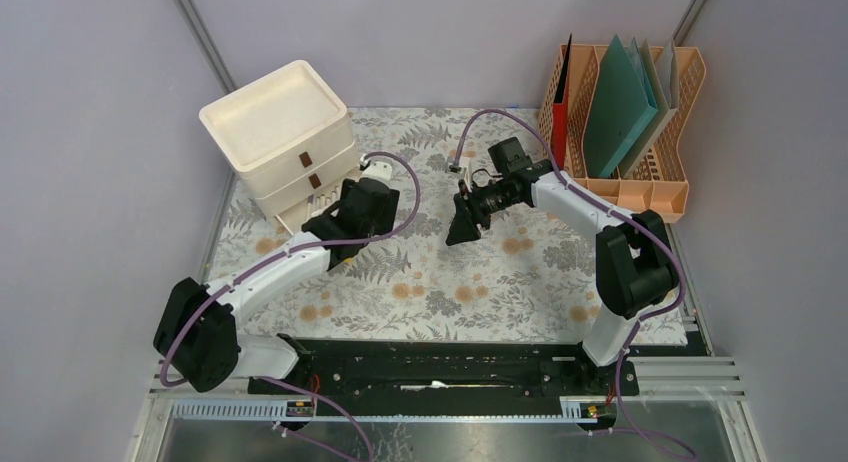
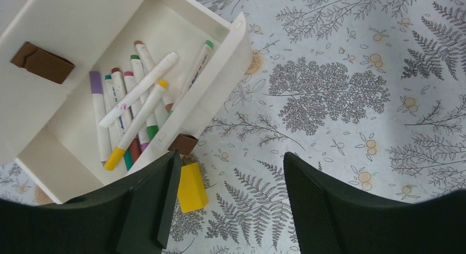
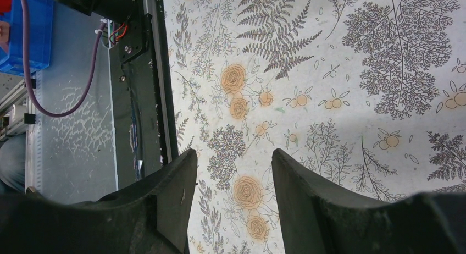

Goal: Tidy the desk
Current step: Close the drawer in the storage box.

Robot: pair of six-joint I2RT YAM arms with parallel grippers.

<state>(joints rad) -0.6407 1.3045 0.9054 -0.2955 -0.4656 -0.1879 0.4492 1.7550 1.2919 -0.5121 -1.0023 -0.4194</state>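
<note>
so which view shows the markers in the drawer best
Left wrist: the markers lie plainly in the open drawer. In the top view the left arm hides them; the right wrist shows desk, no markers.

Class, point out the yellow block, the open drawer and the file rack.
yellow block [image 2: 192, 186], left wrist view, top face.
open drawer [image 2: 154, 23], left wrist view, bare floor.
file rack [image 1: 640, 194], top external view, front tray.

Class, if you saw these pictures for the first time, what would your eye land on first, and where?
The open drawer of the white drawer unit, at the far left of the desk, stands out with its jumble of coloured markers. A yellow block lies on the cloth just outside it. At far right stands a peach file rack holding green folders.
</note>
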